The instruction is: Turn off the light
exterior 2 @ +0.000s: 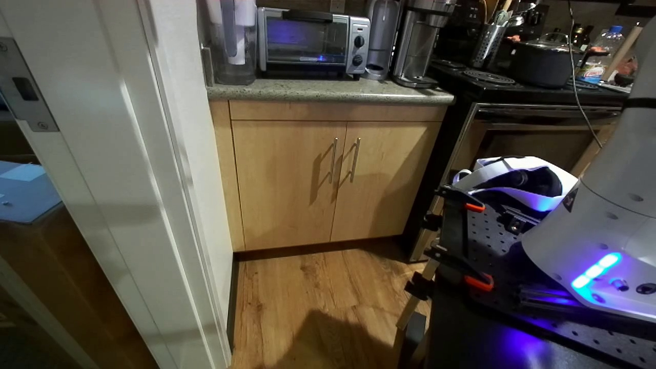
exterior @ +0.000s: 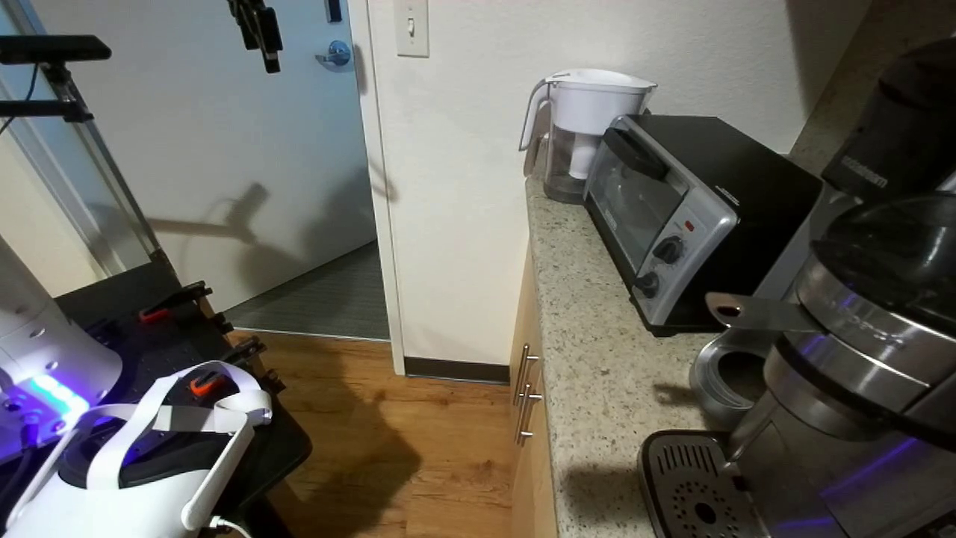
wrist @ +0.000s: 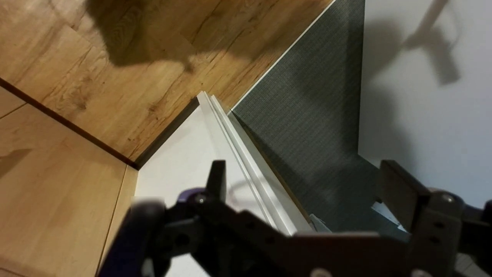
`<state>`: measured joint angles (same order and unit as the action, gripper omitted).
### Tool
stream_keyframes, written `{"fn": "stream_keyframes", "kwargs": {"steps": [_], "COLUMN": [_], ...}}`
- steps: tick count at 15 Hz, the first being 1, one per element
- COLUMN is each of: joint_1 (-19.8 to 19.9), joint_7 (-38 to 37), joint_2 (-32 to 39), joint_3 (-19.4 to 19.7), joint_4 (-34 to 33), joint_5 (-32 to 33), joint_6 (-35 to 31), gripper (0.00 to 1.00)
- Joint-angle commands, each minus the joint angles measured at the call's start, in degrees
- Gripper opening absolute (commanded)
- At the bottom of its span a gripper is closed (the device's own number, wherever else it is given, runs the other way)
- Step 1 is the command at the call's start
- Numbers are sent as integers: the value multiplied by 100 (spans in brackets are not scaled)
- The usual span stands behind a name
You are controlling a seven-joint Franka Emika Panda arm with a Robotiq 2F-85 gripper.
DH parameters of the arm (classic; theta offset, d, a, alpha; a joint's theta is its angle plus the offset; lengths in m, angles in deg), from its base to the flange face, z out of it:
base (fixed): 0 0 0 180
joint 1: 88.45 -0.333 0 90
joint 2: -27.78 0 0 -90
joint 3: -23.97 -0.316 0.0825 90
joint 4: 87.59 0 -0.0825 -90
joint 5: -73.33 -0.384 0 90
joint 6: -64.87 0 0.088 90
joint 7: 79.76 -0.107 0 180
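Observation:
The light switch (exterior: 411,28) is a white toggle on a white wall plate, right of the door frame near the top of an exterior view. My gripper (exterior: 270,60) hangs at the top of that same view, left of the switch in the picture and apart from it, with the door behind it. In the wrist view my gripper (wrist: 303,171) is open, its fingers wide apart with nothing between them. The switch does not show in the wrist view. Neither the switch nor the gripper shows in the exterior view facing the cabinet (exterior 2: 287,179).
An open door (exterior: 299,134) with a lever handle (exterior: 336,54) stands left of the door frame (exterior: 377,172). A granite counter (exterior: 590,359) holds a water pitcher (exterior: 597,104), a toaster oven (exterior: 702,209) and coffee machines. A white headset (exterior: 149,478) lies beside the robot base.

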<state>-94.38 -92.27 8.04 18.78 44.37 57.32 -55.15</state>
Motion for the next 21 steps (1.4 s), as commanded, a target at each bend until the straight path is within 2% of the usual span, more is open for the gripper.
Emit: {"fn": "stream_keyframes", "kwargs": {"steps": [1, 8, 11, 14, 18, 19, 20, 21], "joint_1": [96, 48, 146, 335, 419, 244, -269, 306], "joint_7": [-37, 516, 595, 539, 482, 520, 471, 458], "joint_2": [107, 555, 812, 1019, 1179, 1158, 1040, 1168], "joint_3": [-89, 126, 133, 181, 305, 421, 708, 378], "joint_4": [164, 755, 1021, 1226, 1318, 1312, 1274, 1264], "joint_5": [59, 8, 294, 618, 649, 518, 372, 613], "joint_6": [-971, -3977, -5306, -6344, -6959, -6855, -6495, -6681], "gripper": [100, 100, 100, 100, 100, 100, 100, 100]}}
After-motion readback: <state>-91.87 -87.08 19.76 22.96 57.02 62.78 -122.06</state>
